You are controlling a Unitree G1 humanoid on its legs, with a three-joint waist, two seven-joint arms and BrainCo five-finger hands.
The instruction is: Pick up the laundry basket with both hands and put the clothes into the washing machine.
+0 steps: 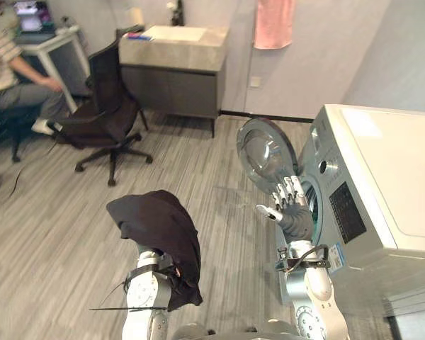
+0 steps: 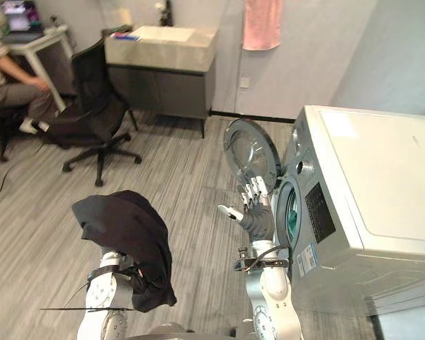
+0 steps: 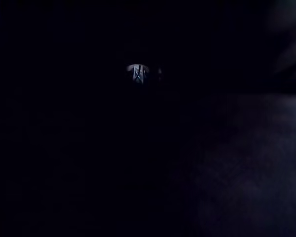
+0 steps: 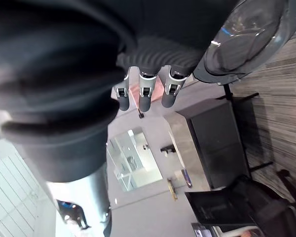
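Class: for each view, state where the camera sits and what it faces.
Left eye view: on the head, looking down at the washing machine; shows right hand, black garment over left arm.
Right eye view: same scene, shifted.
Left wrist view: dark, likely under the garment.
Right wrist view: along its fingers toward the machine's door, shared with head views.

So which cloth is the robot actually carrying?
The black garment, draped over the end of its left arm; the pink towel hangs untouched on the far wall.

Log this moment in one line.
black garment draped over left arm | right hand open, raised by washing machine door, door open | garment not yet inside
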